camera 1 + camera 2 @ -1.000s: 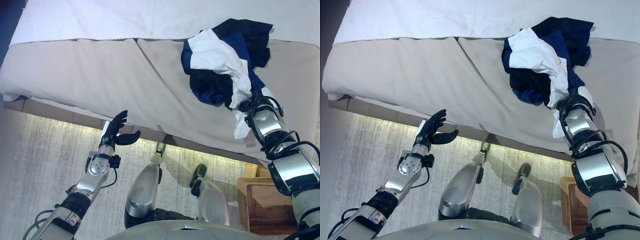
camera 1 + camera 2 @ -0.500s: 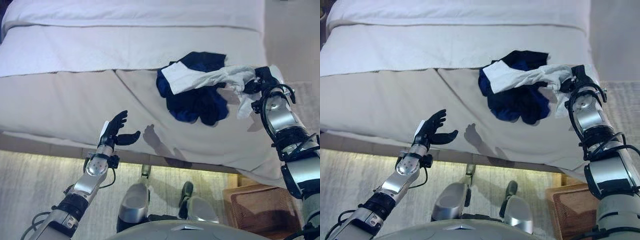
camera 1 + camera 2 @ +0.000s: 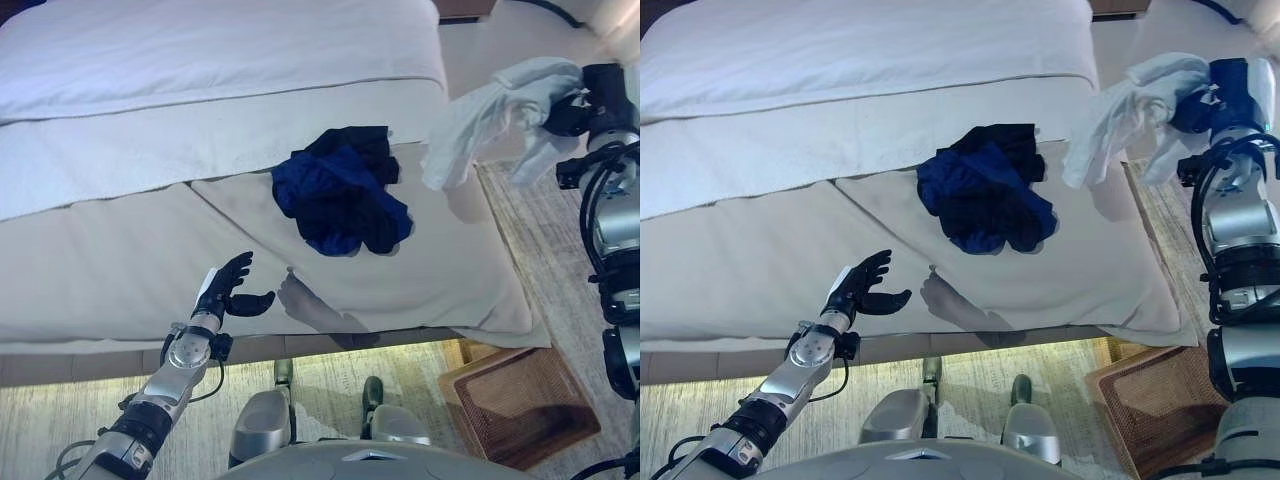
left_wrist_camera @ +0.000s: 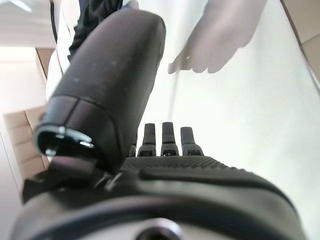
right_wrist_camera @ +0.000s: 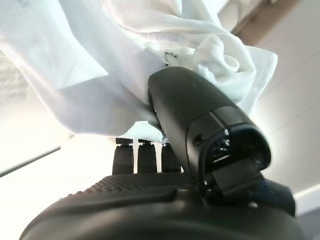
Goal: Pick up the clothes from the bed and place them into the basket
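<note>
My right hand (image 3: 570, 112) pinches a white garment (image 3: 490, 105), lifted clear of the bed (image 3: 120, 250) at two o'clock. A dark blue garment (image 3: 340, 190) remains on the mattress; the wicker basket (image 3: 520, 405) sits at five o'clock. My left hand (image 3: 225, 290) hovers, fingers spread.

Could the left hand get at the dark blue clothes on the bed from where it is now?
Probably yes. The left hand is open and empty at the bed's near edge, and only bare bed lies between it and the dark blue clothes.
</note>
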Available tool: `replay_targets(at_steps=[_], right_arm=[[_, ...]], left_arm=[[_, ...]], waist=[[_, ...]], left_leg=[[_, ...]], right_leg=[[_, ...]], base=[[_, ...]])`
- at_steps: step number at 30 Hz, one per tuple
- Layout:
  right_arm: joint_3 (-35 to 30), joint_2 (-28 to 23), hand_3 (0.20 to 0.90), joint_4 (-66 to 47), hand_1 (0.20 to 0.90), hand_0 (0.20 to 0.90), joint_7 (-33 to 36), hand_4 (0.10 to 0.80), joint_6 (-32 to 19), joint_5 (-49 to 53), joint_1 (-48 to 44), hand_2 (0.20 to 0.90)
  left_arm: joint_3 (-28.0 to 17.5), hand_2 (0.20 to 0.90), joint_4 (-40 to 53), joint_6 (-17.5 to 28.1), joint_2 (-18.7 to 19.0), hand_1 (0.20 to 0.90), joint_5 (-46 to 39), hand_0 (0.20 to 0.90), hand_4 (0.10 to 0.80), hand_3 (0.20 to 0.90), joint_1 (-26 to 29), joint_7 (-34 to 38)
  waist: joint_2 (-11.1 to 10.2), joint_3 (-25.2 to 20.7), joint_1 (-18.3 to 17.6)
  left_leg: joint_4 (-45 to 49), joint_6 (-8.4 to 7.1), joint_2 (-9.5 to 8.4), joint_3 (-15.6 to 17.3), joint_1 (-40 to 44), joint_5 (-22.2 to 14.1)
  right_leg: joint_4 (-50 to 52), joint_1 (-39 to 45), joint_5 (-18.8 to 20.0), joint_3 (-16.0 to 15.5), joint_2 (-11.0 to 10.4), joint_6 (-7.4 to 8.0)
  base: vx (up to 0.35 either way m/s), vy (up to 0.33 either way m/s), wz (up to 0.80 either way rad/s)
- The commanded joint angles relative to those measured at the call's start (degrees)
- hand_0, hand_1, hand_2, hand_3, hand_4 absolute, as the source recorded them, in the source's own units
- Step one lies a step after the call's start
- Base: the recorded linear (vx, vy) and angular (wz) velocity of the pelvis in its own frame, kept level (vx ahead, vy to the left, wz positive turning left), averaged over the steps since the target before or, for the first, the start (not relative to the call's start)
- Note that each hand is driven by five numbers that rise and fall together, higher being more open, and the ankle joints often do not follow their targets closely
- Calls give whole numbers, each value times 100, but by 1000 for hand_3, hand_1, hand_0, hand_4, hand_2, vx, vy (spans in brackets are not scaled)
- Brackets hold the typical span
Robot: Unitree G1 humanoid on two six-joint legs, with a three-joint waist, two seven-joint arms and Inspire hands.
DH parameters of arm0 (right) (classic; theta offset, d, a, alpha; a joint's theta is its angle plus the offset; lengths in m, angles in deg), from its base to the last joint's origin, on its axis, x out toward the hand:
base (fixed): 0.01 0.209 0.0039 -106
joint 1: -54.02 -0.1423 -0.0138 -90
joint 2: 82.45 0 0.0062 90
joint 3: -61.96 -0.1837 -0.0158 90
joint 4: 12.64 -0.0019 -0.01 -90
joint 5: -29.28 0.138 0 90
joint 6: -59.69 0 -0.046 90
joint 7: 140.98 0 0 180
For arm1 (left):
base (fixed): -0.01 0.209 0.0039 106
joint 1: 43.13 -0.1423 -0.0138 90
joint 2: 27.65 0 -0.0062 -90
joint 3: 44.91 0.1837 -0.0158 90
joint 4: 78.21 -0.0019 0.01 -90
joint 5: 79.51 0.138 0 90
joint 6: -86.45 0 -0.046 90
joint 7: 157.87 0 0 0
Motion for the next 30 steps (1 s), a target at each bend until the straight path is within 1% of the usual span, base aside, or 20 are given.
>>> replay_targets(at_steps=[1, 2, 4, 8, 10, 12, 16, 20, 27, 30], right_arm=[[-103, -754, 200, -565, 300, 300, 311, 100, -214, 27, -29, 300], [-121, -757, 200, -578, 300, 300, 305, 100, -203, 18, -11, 300], [-234, -809, 200, -682, 300, 300, 221, 100, -89, -54, 164, 300], [-623, -815, 200, -871, 300, 300, 222, 100, -31, -27, 754, 300], [-916, -732, 200, -1010, 300, 300, 221, 100, -56, 0, 1184, 300], [-1064, -687, 200, -1057, 300, 300, 168, 100, -58, -4, 1381, 300], [-1545, -515, 200, -1413, 300, 300, 57, 100, -57, -14, 2122, 300], [-1939, -215, 200, -1671, 300, 300, -31, 100, -157, -8, 2828, 300], [-2125, 152, 200, -1534, 300, 300, -312, 100, -348, -72, 3432, 300], [-2057, 233, 200, -1289, 300, 300, -245, 100, -414, -120, 3532, 300]], left_arm=[[124, 900, -267, 437, -125, 900, 379, 900, 800, 900, 121, 67], [129, 900, -278, 434, -129, 900, 394, 900, 800, 900, 128, 59], [140, 900, -347, 418, -172, 900, 444, 900, 800, 900, 193, 75], [69, 900, -434, 393, -252, 900, 561, 900, 800, 900, 234, 53], [15, 900, -489, 405, -319, 900, 630, 900, 800, 900, 242, 69], [11, 900, -517, 388, -340, 900, 671, 900, 800, 900, 260, 71], [-59, 900, -600, 320, -399, 900, 776, 900, 800, 900, 323, 15], [-116, 900, -684, 300, -448, 900, 866, 900, 800, 900, 407, -31], [-99, 900, -665, 310, -558, 900, 872, 900, 800, 900, 423, 6], [-45, 900, -567, 260, -565, 900, 867, 900, 800, 900, 411, 5]], waist=[[-121, -1028, -244], [-121, -1028, -243], [-122, -1030, -377], [-122, -989, -591], [-102, -955, -754], [-100, -950, -823], [-46, -923, -1148], [-11, -890, -1444], [61, -835, -1693], [84, -812, -1710]], left_leg=[[234, -70, 118, 215, 457, -1041], [236, -70, 120, 223, 457, -1044], [255, -73, 143, 303, 479, -1073], [335, -75, 186, 450, 509, -1145], [347, -78, 214, 554, 545, -1178], [338, -85, 229, 618, 562, -1188], [276, -98, 276, 821, 630, -1186], [324, -113, 298, 1037, 666, -1253], [415, -141, 355, 1359, 721, -1378], [435, -150, 366, 1435, 723, -1407]], right_leg=[[212, -439, 222, 432, 224, -56], [215, -445, 222, 441, 225, -56], [219, -487, 234, 555, 249, -50], [235, -561, 255, 745, 286, -42], [212, -601, 282, 868, 317, -39], [188, -625, 307, 932, 335, -32], [225, -743, 336, 1144, 412, -22], [236, -902, 404, 1344, 481, -4], [177, -1102, 513, 1513, 539, 8], [149, -1154, 548, 1532, 539, 17]], base=[[-3, 29, -28], [-5, 32, -25], [-4, 31, -28], [-10, 23, -32], [-13, 20, -31], [-12, 12, -33], [1, 10, -32], [-10, -14, -36], [2, -27, -31], [10, -55, -19]])
